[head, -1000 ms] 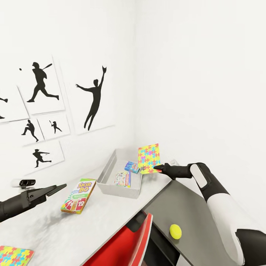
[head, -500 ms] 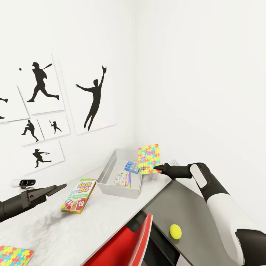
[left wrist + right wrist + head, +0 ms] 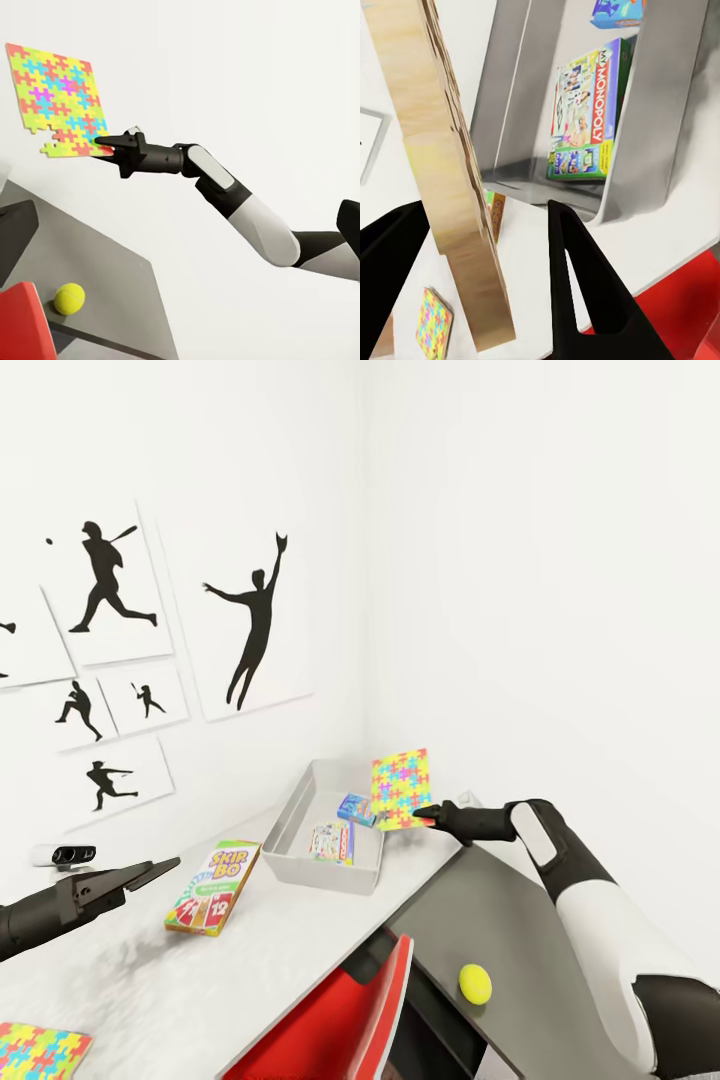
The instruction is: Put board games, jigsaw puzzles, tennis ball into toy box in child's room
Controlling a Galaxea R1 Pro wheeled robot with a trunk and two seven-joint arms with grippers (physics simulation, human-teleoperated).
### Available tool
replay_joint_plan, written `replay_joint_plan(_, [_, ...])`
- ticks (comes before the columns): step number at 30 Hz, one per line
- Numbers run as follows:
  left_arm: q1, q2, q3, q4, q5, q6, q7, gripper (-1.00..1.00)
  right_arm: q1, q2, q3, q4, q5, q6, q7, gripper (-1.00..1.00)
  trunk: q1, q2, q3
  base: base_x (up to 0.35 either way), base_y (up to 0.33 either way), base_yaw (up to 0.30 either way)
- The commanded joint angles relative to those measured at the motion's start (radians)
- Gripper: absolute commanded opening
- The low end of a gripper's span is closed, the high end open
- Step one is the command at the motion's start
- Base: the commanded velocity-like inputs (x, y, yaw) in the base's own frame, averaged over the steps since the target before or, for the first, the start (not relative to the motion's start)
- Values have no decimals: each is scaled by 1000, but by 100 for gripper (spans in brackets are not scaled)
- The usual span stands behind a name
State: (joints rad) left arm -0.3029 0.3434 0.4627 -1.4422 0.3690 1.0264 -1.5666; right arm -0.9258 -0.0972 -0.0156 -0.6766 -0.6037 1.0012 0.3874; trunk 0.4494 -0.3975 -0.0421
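Right fingers (image 3: 428, 816) pinching multicoloured jigsaw slab (image 3: 401, 788) by its lower edge, held upright beside shallow grey toy box (image 3: 290, 818), which lies leftward; left fingers (image 3: 160, 869) wide open, holding nothing.

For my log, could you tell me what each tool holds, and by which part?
The right tool pinches the puzzle upright by its lower edge, near a corner. The left tool holds nothing.

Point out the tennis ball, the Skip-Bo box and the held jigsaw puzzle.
tennis ball (image 3: 475, 983): head view, centre of the ball.
Skip-Bo box (image 3: 213, 887): head view, middle of its printed lid.
held jigsaw puzzle (image 3: 58, 100): left wrist view, middle of its coloured face.
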Motion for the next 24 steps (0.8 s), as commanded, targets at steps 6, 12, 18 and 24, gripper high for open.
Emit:
replay_joint_plan(6, [-1,0,0,0,-1,11,-4,100,-84,14,-2,101,10,-2,4,-100,1,-3,-12,0,0,0])
replay_joint_plan(12, [-1,0,1,0,-1,11,-4,100,-156,28,-1,197,13,-44,0,-100,1,-3,-22,0,0,0])
replay_joint_plan(18, [-1,0,0,0,-1,11,-4,100,-210,44,-1,259,9,-75,-72,-100,1,-3,-32,0,0,0])
replay_joint_plan(24, [-1,0,-1,0,-1,11,-4,100,-217,88,-1,266,10,-80,-103,-100,1,-3,-42,0,0,0])
